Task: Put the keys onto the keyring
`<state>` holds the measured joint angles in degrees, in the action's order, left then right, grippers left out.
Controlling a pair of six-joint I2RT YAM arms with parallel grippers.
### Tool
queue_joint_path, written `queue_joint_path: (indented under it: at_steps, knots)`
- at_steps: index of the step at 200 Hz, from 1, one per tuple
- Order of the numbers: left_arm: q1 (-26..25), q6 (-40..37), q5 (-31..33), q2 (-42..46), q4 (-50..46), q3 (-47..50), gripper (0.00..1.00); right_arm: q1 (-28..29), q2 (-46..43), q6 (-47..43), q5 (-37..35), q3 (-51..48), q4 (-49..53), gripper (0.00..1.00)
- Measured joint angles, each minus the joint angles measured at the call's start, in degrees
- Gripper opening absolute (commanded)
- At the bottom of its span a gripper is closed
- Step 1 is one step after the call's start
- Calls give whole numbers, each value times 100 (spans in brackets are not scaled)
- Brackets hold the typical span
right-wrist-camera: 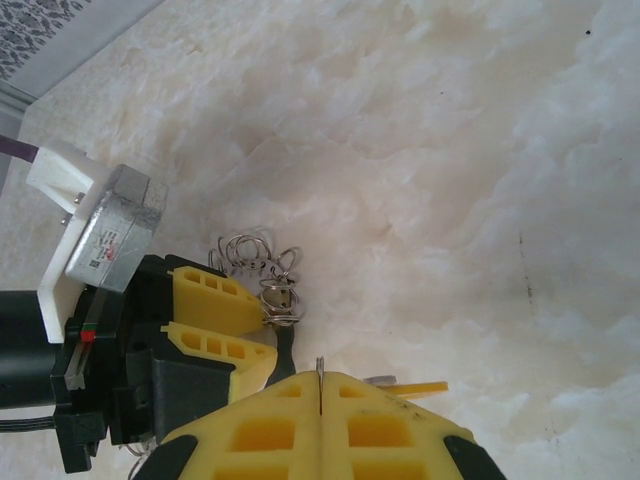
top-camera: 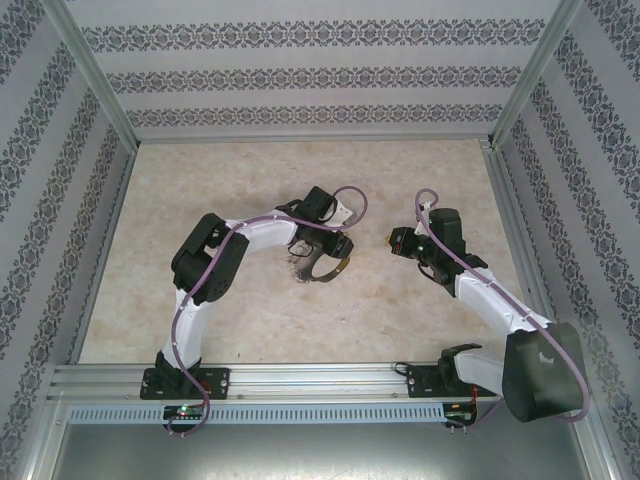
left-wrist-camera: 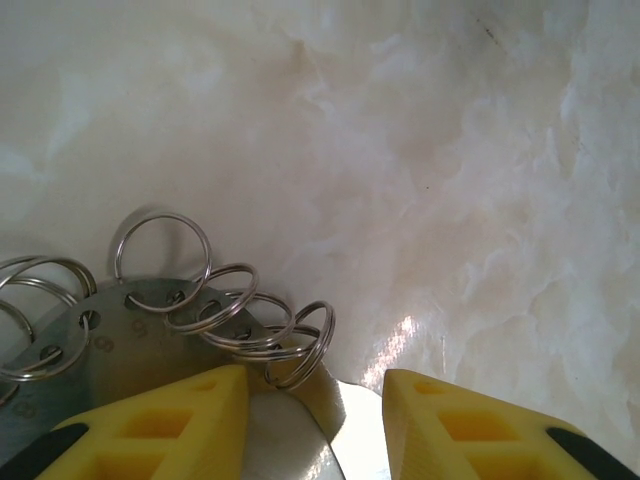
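The keyring (top-camera: pixel 306 268) is a grey metal hoop fringed with small silver wire loops. My left gripper (top-camera: pixel 326 256) is part open around its rim just above the table centre. In the left wrist view the hoop's plate (left-wrist-camera: pixel 150 335) runs between my yellow fingers (left-wrist-camera: pixel 170 415), and the left gripper (left-wrist-camera: pixel 315 385) is part open around it. My right gripper (right-wrist-camera: pixel 320 385) is shut on the key (right-wrist-camera: pixel 319 368), whose thin silver edge pokes up between the pads. A yellowish strip (right-wrist-camera: pixel 420 386) juts out to the right. The keyring (right-wrist-camera: pixel 262 262) and the left gripper (right-wrist-camera: pixel 262 318) lie just ahead and to the left.
The marble-patterned tabletop (top-camera: pixel 300 180) is bounded by aluminium rails (top-camera: pixel 300 380) and patterned walls (top-camera: pixel 300 75). The right gripper (top-camera: pixel 393 241) faces the left one across a short gap. Purple cables (top-camera: pixel 350 205) loop over both arms.
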<state>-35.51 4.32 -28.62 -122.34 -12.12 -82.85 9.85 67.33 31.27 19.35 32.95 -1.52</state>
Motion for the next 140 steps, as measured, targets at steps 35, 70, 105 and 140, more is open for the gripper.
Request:
queue_joint_path:
  at_steps: [35,70,105,140]
  knots:
    - [0,0,-140,0,0,-168,40,0,46,-2,0,0,-2,0]
    - [0,0,-203,0,15,-415,40,0,109,-7,0,0,-20,0]
    - [0,-33,-205,0,-4,-457,40,0,111,-17,0,0,-35,0]
    - [0,-197,-205,39,-66,-398,39,0,111,-17,0,0,-37,0]
